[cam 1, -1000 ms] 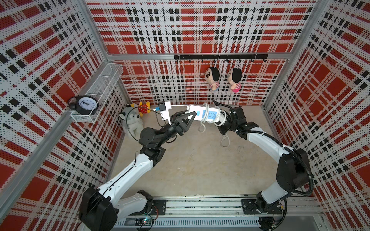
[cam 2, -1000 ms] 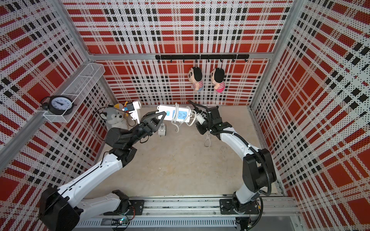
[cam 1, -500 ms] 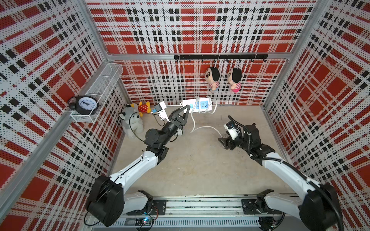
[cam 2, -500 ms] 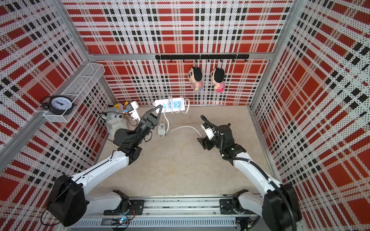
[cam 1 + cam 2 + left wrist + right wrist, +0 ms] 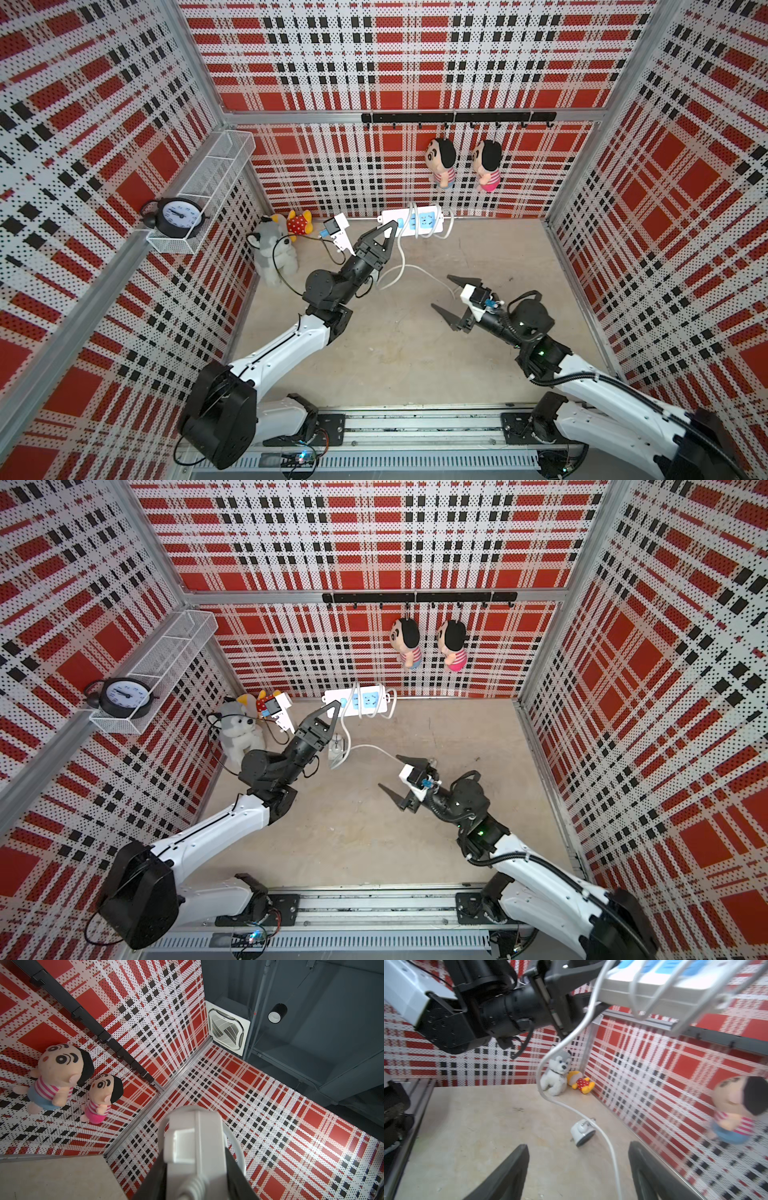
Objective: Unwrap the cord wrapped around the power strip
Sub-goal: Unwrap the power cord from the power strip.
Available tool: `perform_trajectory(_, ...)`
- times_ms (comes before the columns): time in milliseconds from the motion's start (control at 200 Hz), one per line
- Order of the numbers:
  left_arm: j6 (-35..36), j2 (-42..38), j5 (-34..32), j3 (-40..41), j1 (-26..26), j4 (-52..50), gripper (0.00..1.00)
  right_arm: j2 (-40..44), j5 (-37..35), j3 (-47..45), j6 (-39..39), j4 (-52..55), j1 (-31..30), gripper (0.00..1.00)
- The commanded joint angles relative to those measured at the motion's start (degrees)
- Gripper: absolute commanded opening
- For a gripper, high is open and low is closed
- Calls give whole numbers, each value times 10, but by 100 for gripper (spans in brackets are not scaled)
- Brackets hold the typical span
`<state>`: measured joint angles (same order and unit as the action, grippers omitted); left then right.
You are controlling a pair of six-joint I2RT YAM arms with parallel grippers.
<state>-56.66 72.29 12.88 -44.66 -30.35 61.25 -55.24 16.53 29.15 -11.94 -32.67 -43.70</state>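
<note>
The right gripper [image 5: 440, 291] has let go of the cord [image 5: 402, 255] and drawn back near-right, jaws spread, cord slack between them. The left gripper [image 5: 386, 237] pinches the strip [image 5: 424, 219] by its left end, raised at the far side. Loops remain around it, so another pull looks needed.

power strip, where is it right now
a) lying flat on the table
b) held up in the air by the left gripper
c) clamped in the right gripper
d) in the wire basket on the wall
b: the left gripper is shut on one end of the power strip, holding it above the table, while the right gripper is open and apart from it.
</note>
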Motion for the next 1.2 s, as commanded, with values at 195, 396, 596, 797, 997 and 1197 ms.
perform_trajectory(195,-1,-14,-17,-11,-17,21,0,-206,-56,37,92,-322,-91,78)
perform_trajectory(396,2,-16,-18,-16,-24,19,0,-301,-63,81,150,-406,-96,76)
perform_trajectory(596,5,-22,-20,-5,-26,20,0,-386,-96,121,214,-497,-100,66)
perform_trajectory(797,6,-25,-20,-2,-26,19,0,-436,-97,145,239,-525,-100,29)
perform_trajectory(997,6,-29,-20,3,-19,18,0,-440,-87,126,243,-546,-101,0)
perform_trajectory(1197,10,-35,-22,8,-6,7,0,-390,-80,56,222,-551,-101,0)
